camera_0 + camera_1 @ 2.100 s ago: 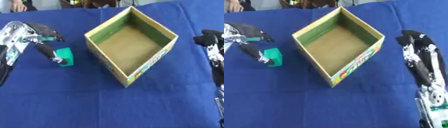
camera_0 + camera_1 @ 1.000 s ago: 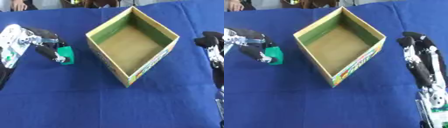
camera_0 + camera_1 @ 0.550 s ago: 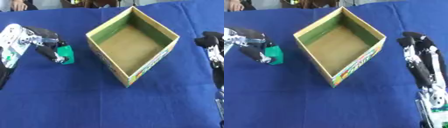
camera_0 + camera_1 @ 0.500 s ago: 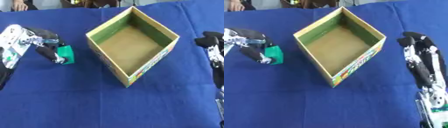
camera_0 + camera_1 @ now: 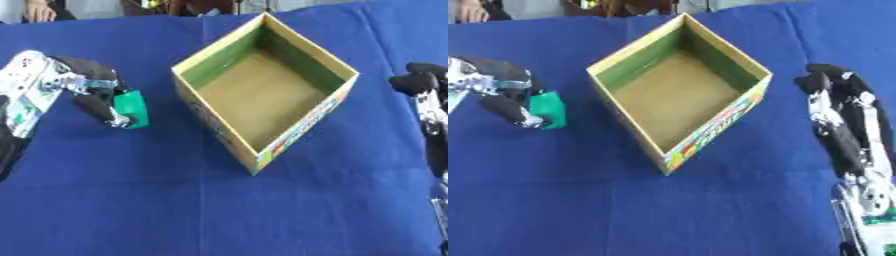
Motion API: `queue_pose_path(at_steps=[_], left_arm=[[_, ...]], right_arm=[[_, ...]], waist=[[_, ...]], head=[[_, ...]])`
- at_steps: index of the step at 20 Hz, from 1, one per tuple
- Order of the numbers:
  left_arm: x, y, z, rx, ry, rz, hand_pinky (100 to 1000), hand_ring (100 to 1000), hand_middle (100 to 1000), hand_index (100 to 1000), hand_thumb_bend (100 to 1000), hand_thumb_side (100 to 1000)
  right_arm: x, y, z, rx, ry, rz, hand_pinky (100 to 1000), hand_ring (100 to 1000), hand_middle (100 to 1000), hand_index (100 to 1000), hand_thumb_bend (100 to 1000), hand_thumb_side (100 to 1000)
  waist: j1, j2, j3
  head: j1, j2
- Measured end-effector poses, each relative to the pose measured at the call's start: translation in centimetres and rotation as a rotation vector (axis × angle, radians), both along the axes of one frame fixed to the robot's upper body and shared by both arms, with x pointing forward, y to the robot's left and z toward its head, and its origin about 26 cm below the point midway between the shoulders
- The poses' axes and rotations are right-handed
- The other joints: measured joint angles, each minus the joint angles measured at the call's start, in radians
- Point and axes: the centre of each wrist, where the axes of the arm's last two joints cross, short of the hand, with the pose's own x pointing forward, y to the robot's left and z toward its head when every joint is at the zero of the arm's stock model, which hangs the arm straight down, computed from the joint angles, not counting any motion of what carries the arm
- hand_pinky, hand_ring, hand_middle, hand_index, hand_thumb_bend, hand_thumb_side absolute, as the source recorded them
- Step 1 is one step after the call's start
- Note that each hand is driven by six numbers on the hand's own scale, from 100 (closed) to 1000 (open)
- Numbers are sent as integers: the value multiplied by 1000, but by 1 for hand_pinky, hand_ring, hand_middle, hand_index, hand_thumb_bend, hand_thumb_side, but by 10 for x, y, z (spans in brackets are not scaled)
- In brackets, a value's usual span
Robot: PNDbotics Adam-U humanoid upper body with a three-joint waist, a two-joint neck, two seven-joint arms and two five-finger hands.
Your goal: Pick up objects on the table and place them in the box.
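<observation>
Left hand point(image 5: 83, 92), mid-left: fingers now curled round green block point(image 5: 132, 108), closed in from an earlier hover. Grasp made; cardboard box point(image 5: 262, 85) awaits, empty. Right hand point(image 5: 846, 120), right edge: relaxed, idle.

- I see the box point(image 5: 262, 95), an open cardboard carton, standing upright mid-table on the blue cloth, turned so one corner points toward me and the opposite one away. Its inner walls look green below the rim, its floor plain brown, and nothing lies inside. The outer wall facing me on the right carries bright multicoloured print; the rim is pale yellow.
- I see the block point(image 5: 131, 108), a small green piece, left of the box and apart from it, tilted slightly. I can't tell whether its underside touches the cloth, and its finer shape stays unclear to me.
</observation>
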Motion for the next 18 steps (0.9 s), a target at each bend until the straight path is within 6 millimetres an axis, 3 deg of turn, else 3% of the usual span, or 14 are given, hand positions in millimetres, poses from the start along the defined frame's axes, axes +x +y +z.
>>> queue_pose_path(at_steps=[6,11,18], left_arm=[[-4,-4,7,0,-34,-2,441,482,458,611,100,676],[-6,-7,19,-24,-93,-13,400,456,418,562,100,655],[-12,-15,51,-97,-197,-40,372,434,384,520,100,644]], right_arm=[[0,0,0,0,2,-1,784,714,562,730,100,534],[0,0,0,1,3,-1,785,714,562,731,100,533],[-1,-1,-1,2,7,-2,786,715,563,732,100,532]], waist=[[0,-3,0],[2,-7,1],[6,-9,1]], head=[[1,0],[4,0],[6,0]])
